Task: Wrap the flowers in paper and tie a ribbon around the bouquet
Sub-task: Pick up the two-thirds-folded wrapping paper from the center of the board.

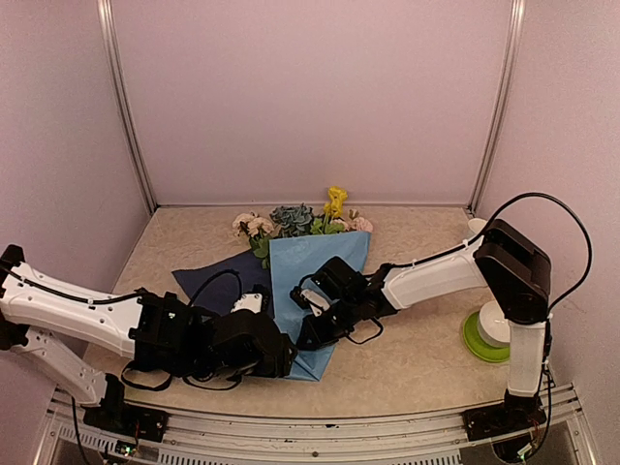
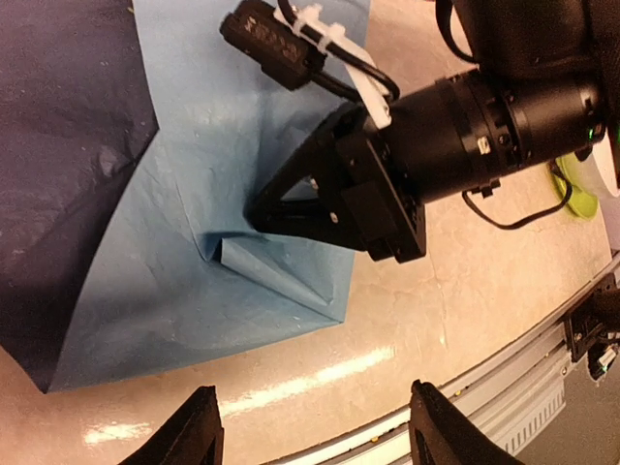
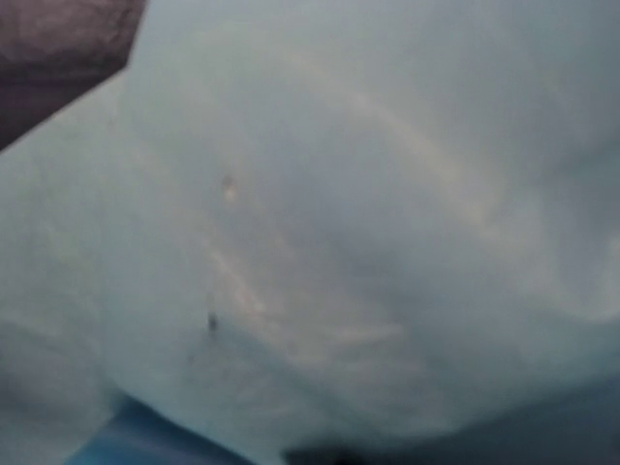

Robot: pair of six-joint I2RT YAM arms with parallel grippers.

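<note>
The paper lies folded, light blue uppermost, its darker face showing at the left. The pink, yellow and blue-green flowers poke past the paper's far edge.

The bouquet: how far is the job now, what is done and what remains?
Done: the flowers lie on the paper, one light blue flap folded over their stems. In hand: the right gripper, tips together, presses on that flap; the left gripper hangs open near the paper's edge, empty. Left: the dark blue side lies flat, so the cone is not closed, and no ribbon is around it.
</note>
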